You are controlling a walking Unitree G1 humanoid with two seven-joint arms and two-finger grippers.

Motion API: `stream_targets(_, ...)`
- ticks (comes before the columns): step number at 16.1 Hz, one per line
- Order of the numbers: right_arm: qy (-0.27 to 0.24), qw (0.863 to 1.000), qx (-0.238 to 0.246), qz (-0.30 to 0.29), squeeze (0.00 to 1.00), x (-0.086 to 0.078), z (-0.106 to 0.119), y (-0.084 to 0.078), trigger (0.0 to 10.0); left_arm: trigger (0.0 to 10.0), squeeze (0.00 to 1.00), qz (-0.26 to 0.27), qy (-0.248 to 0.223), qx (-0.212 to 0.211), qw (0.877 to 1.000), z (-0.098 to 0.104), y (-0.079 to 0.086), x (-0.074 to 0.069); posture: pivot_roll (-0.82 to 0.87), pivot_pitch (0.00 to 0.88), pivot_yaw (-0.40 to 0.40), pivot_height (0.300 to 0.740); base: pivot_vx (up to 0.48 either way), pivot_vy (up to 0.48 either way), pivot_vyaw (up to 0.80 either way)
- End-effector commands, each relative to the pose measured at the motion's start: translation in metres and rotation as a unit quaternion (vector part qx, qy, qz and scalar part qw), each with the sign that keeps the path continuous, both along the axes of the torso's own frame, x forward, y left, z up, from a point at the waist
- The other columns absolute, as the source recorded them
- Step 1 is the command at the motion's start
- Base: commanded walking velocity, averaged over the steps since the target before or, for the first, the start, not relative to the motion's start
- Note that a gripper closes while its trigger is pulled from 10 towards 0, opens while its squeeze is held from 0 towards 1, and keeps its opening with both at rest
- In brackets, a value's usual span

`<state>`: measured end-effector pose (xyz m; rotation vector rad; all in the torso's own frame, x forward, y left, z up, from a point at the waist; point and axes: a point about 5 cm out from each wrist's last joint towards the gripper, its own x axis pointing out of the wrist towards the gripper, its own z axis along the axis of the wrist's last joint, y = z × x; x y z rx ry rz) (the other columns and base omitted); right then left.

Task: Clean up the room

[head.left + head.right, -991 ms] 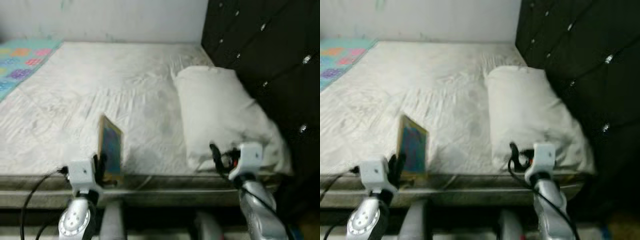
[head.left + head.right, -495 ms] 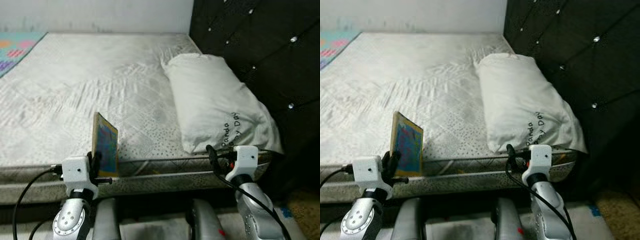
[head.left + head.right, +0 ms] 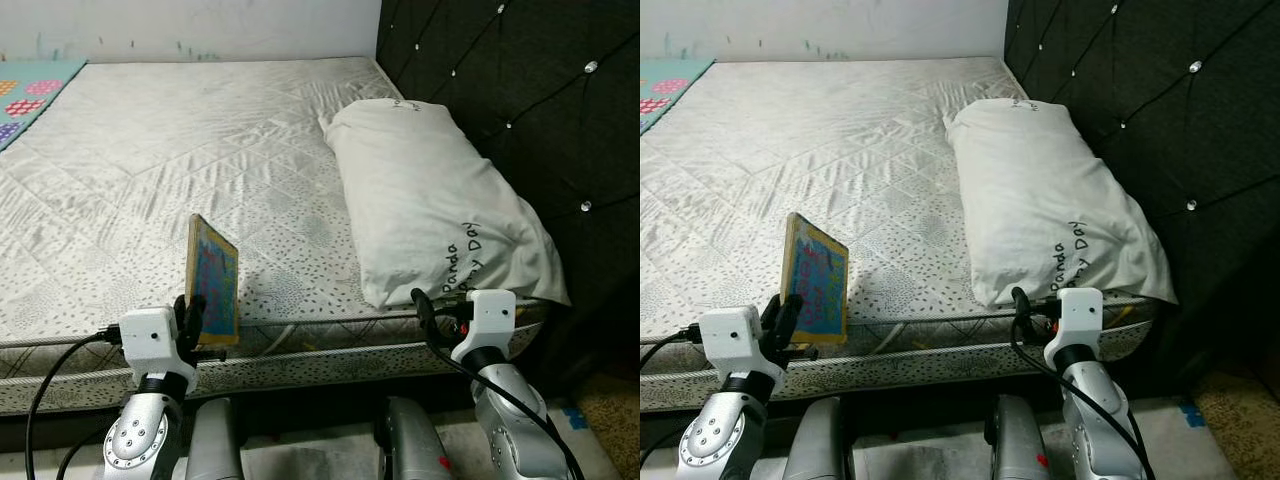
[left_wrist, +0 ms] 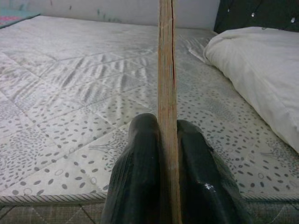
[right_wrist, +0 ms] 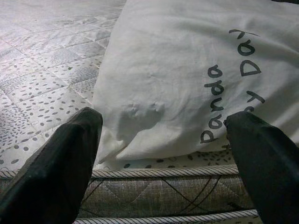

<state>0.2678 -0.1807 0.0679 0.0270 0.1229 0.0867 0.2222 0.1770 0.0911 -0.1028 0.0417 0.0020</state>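
My left gripper (image 3: pixel 192 322) is shut on a thin book (image 3: pixel 212 279) with a colourful cover, held upright on edge over the near edge of the mattress (image 3: pixel 180 150). In the left wrist view the book's edge (image 4: pixel 167 93) stands pinched between the two black fingers (image 4: pixel 140 177). My right gripper (image 3: pixel 425 308) is open at the mattress edge, just in front of a white pillow (image 3: pixel 435 200) printed "Panda Day". In the right wrist view its fingers (image 5: pixel 60 163) stand wide apart with the pillow (image 5: pixel 187 70) beyond them.
A black tufted headboard (image 3: pixel 510 90) rises on the right behind the pillow. A patterned play mat (image 3: pixel 25 95) lies at the far left. A white wall (image 3: pixel 200 25) closes the back. Bare floor (image 3: pixel 600 420) lies at the bed's lower right.
The camera has steadied and the picture has sharpened; the view has shifted a little. The left gripper keeps hold of the book, the right stays open.
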Motion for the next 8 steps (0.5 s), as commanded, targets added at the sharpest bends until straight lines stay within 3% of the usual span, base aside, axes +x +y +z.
stream_targets(1,-0.006,1.000,-0.004,0.005,0.00,0.0008,0.0021,0.0001,10.0,10.0,0.00,-0.011,-0.025,-0.006,1.000,0.0114,-0.0038,0.0036,-0.08,0.000,-0.025,0.559,0.000,0.000,0.00)
stream_targets(8,-0.006,1.000,-0.007,0.006,0.00,0.0012,0.0017,0.0001,10.0,10.0,0.00,-0.008,-0.035,-0.007,0.999,0.0196,-0.0025,0.0050,-0.08,0.000,-0.027,0.559,0.252,0.000,0.00)
